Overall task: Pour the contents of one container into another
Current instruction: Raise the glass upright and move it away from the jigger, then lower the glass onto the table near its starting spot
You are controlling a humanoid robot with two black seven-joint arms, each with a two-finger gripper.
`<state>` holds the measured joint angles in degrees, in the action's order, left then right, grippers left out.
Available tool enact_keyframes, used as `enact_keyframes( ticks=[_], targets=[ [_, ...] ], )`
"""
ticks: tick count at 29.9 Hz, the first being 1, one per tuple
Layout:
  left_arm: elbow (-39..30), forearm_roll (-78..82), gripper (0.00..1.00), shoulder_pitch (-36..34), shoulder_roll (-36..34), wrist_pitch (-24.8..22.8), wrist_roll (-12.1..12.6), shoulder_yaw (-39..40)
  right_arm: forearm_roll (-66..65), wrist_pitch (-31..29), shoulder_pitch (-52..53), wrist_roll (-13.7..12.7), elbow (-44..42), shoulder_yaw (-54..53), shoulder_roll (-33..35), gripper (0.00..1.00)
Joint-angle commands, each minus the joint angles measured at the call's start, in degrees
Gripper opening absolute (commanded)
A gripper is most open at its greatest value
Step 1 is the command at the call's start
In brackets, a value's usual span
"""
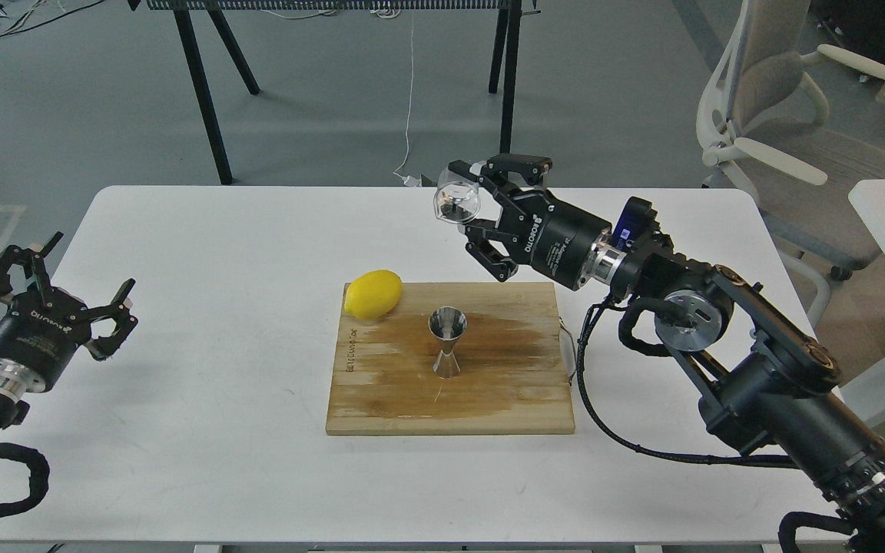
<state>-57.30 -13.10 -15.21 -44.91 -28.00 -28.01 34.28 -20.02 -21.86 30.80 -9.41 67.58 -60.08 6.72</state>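
Observation:
The small clear cup (456, 201) hangs in the air over the table's far middle, tipped on its side, with my right gripper (464, 203) shut on it. It is well above and behind the steel hourglass jigger (447, 342), which stands upright on the wooden cutting board (488, 399). Nothing touches the jigger. My left gripper (93, 263) hovers open over the table's left edge, holding nothing.
A yellow lemon (372, 293) lies at the board's far left corner. The white table (204, 253) carries the board at its centre. A white office chair (780, 138) stands beyond the right corner, and black table legs (204, 100) stand behind.

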Motion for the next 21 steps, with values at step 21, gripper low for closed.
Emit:
enact_keyframes(
  ticks=[21],
  targets=[
    [0.7,-0.1,0.99,0.2,1.4,0.0,0.0,0.0,42.8,27.2,-23.1,0.9,-7.8,-31.4,1.6,0.23]
  ],
)
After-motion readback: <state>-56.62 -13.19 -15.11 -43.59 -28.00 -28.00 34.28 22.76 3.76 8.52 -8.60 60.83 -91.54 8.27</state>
